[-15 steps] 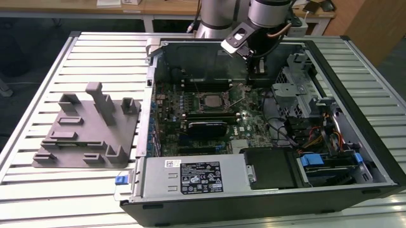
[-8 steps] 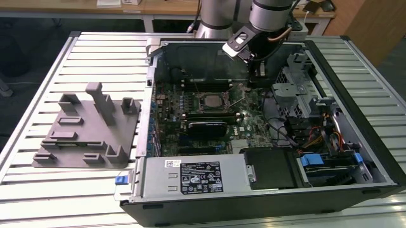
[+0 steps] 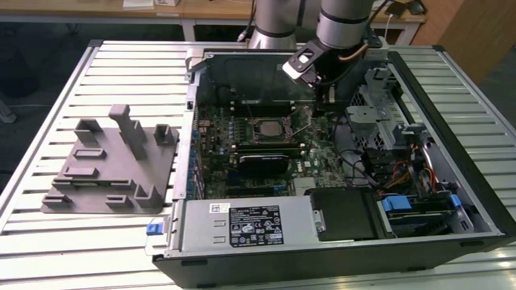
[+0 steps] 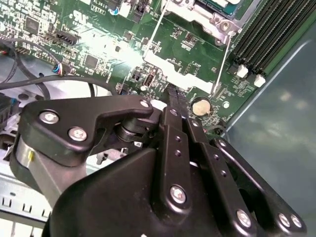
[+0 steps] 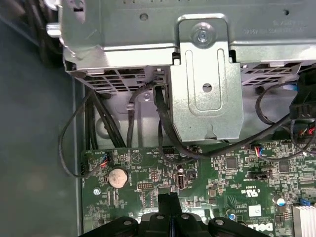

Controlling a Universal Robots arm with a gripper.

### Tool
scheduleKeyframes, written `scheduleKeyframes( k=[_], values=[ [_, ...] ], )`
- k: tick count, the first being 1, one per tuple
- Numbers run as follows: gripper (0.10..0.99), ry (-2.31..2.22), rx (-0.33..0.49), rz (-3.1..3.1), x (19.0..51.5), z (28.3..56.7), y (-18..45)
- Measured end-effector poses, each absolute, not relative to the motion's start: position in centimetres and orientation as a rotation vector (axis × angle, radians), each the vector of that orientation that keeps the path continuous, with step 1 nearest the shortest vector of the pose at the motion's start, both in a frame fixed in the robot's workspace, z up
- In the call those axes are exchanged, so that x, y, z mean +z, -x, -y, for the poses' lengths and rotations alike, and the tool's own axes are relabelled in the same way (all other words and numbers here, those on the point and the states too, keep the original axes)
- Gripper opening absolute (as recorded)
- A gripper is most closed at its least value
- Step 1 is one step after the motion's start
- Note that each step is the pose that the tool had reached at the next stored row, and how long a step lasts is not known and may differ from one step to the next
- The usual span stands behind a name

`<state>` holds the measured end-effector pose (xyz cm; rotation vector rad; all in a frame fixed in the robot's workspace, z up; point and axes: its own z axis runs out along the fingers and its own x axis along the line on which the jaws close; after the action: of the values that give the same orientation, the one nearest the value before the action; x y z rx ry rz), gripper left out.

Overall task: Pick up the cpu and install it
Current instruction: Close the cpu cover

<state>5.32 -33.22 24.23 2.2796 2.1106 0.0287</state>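
The arm is reaching into the open case (image 3: 472,181) that is lying on the desk (image 3: 96,241). The pincer (image 3: 321,103) is hanging low over the board (image 3: 322,158), just beside the socket (image 3: 256,134) on the exterior view's right. In both wrist views its fingers (image 5: 164,202) are pressing together, and nothing is showing between them. The cpu (image 3: 271,128) seems to be sitting in the socket already, as a shiny square inside the dark frame, well apart from the grey fixture (image 3: 113,163) on the desk. In the second wrist view the tip is pointing at a bent metal plate (image 4: 170,69) and a thin wire lever (image 4: 223,59) of the socket; it is not possible to tell if it is touching them. So the step in hand is probably work on the socket's holding parts, not carrying the chip. To do it well, the joined fingers should be working as one blunt finger, pressing on the metal alone, slowly and straight, without sliding onto the chip. A coin battery (image 4: 201,106) is lying just beside the tip and black cables (image 5: 163,123) are running near it, so sideways swinging looks risky.
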Motion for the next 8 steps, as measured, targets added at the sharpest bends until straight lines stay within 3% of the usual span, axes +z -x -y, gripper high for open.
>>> scheduleKeyframes(
  k=[8],
  values=[
    [0.106, -2.286, 0.028, -2.103, 24.09, 33.22, -4.99]
  ],
)
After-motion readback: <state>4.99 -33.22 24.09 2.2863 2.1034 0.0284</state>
